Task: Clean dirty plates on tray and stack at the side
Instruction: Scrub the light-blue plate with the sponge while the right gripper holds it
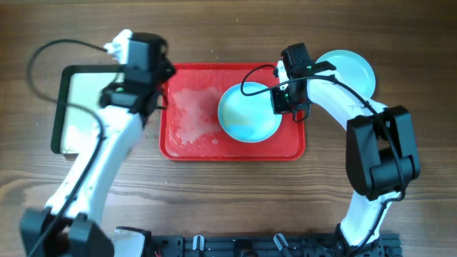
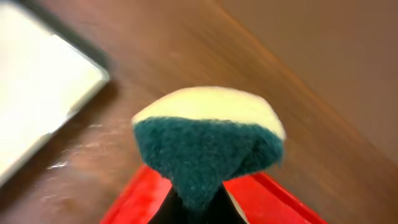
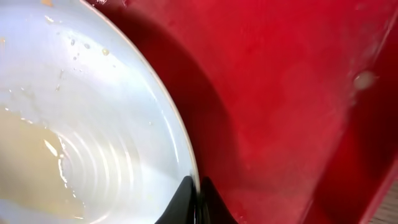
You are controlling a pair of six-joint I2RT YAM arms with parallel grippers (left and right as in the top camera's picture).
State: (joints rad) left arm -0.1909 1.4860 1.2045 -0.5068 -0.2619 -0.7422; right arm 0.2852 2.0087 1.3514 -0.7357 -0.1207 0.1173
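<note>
A pale turquoise plate [image 1: 246, 114] is held tilted over the right half of the red tray [image 1: 193, 146]. My right gripper [image 1: 282, 100] is shut on its right rim; the wrist view shows the fingers [image 3: 196, 190] pinching the rim of the plate [image 3: 93, 124] above the tray [image 3: 292, 93]. The plate carries wet smears. My left gripper [image 1: 161, 86] is shut on a green-and-yellow sponge [image 2: 208, 140] over the tray's upper left corner [image 2: 143, 193]. Another pale plate [image 1: 350, 70] lies on the table to the right of the tray, partly hidden by the right arm.
A dark-rimmed cream pan [image 1: 78, 107] lies left of the tray, also in the left wrist view [image 2: 37, 106]. The tray's left half is wet with foam [image 1: 189, 118]. Bare wooden table lies in front of the tray.
</note>
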